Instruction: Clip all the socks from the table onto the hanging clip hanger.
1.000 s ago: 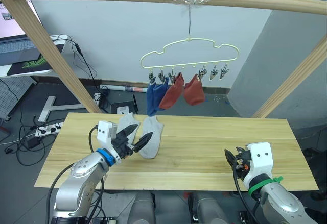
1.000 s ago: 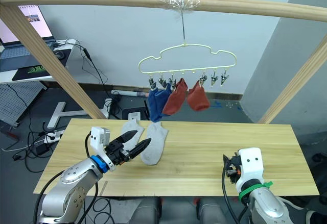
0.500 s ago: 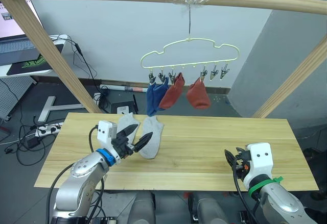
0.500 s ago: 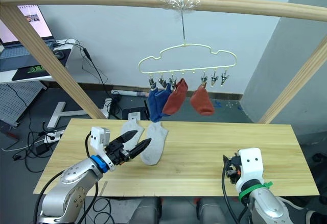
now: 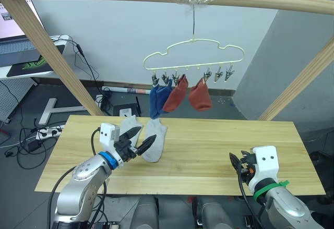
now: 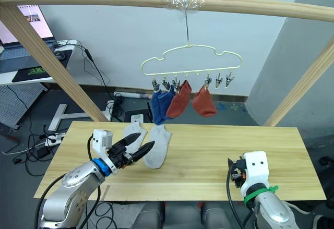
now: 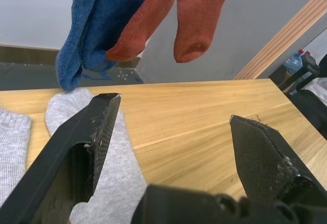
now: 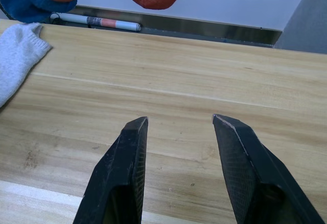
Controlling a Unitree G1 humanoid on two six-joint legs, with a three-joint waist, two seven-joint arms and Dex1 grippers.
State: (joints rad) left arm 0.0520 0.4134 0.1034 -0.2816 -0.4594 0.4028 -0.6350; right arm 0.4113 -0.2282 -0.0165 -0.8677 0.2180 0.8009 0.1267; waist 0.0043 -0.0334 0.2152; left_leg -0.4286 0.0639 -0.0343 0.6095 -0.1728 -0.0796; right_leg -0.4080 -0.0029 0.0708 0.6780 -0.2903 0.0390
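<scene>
Light wood table (image 5: pixel 219 151) is carrying two grey socks (image 5: pixel 155 140), lying lengthwise away from the robot beneath the clip hanger (image 5: pixel 194 57). Left gripper (image 5: pixel 136 141), fingers spread, is hovering just beside them; right gripper (image 5: pixel 236 164), also spread, is sitting well apart.

Silver arms, white wrist blocks, black fingers (image 5: pixel 147 142)

Table (image 5: pixel 219 151): light wood planks. Two light grey socks (image 5: pixel 155 140) lie flat, side by side, at its far-left end.
</scene>
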